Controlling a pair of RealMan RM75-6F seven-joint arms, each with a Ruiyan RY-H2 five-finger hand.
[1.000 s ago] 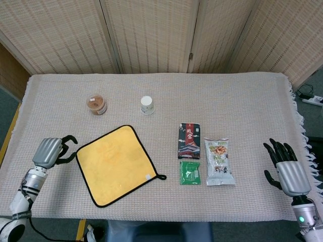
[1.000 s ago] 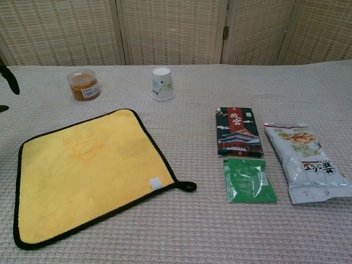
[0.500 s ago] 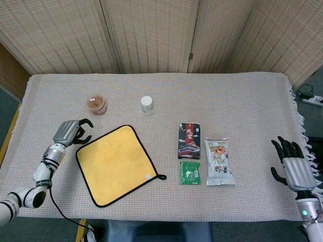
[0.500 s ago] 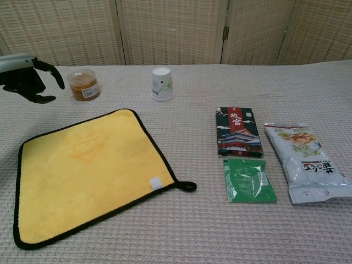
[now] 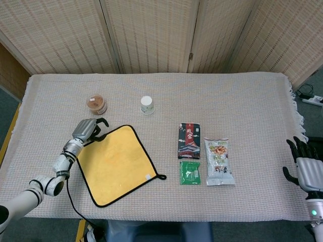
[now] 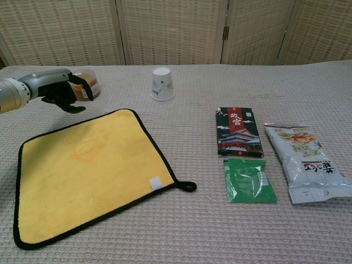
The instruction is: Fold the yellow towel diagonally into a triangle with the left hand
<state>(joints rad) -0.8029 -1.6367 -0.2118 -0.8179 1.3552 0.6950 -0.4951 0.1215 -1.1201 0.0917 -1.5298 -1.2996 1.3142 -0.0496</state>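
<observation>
The yellow towel with black edging lies flat and unfolded on the table's left half, turned slightly, its loop at the near right corner. In the chest view the towel fills the lower left. My left hand hovers at the towel's far left edge with fingers loosely curved and apart, holding nothing. The chest view shows that same left hand just beyond the towel's far edge. My right hand hovers over the table's right edge, fingers spread and empty.
A brown jar stands just behind my left hand, partly hidden by it in the chest view. A white paper cup sits further right. A dark packet, green sachet and snack bag lie right of the towel.
My left hand has travelled right and forward from the table's left edge to the towel's far left edge. My right hand has drawn back toward the right, to above the table's right edge.
</observation>
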